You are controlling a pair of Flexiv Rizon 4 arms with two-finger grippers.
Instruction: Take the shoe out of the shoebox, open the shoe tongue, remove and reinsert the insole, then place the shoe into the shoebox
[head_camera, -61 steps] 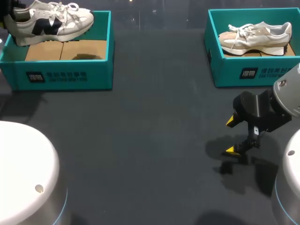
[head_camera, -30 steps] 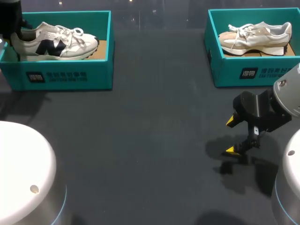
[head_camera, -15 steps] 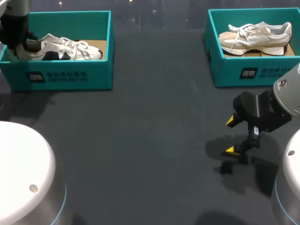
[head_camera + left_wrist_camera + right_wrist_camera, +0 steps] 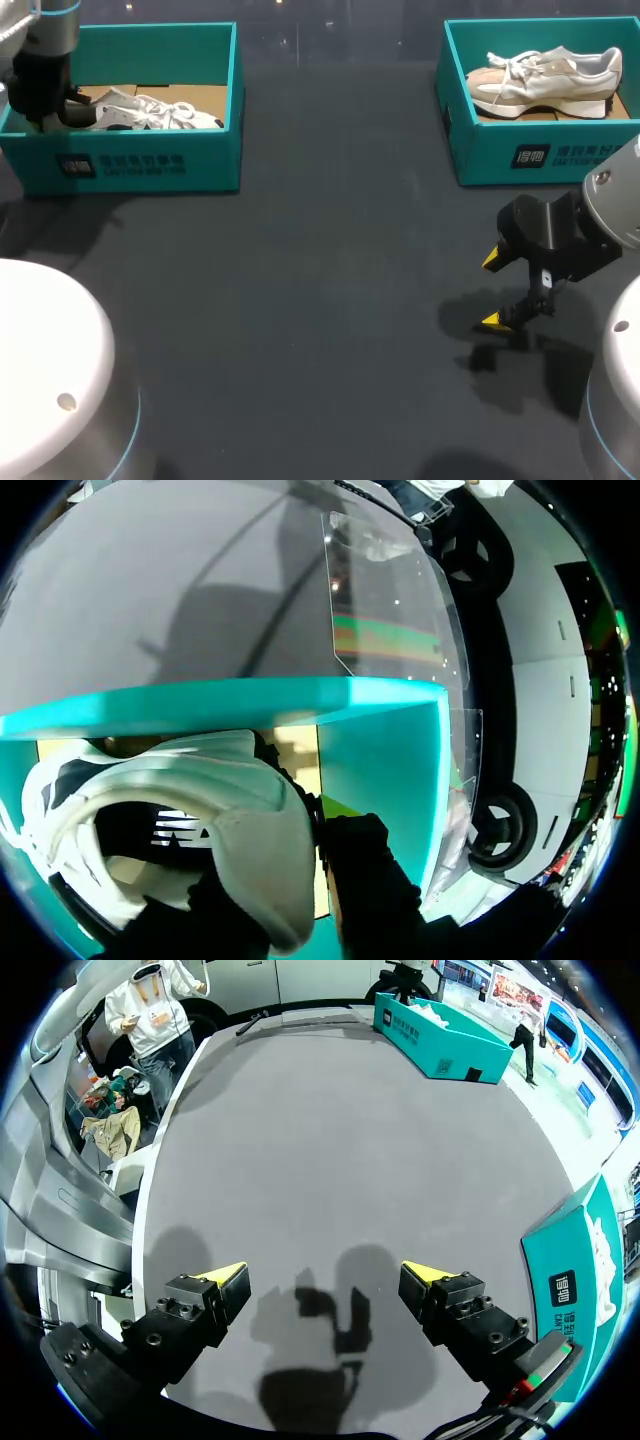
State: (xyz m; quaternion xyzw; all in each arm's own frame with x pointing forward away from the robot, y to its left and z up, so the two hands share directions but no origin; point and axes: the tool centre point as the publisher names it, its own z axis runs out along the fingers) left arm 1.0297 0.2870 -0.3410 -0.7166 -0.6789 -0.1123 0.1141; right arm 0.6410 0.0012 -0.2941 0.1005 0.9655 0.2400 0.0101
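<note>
My right pincer (image 4: pixel 325 1275) hangs wide open well above the dark table (image 4: pixel 320 260), holding nothing. Far across, my left pincer (image 4: pixel 305 880) squeezes the heel of the white shoe (image 4: pixel 150 112). The shoe lies inside the teal shoebox (image 4: pixel 150 165).

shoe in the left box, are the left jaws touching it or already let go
Touching. The left wrist view shows the shoe with its heel between the dark left jaws, one on either side, pressed against it with no gap.
</note>
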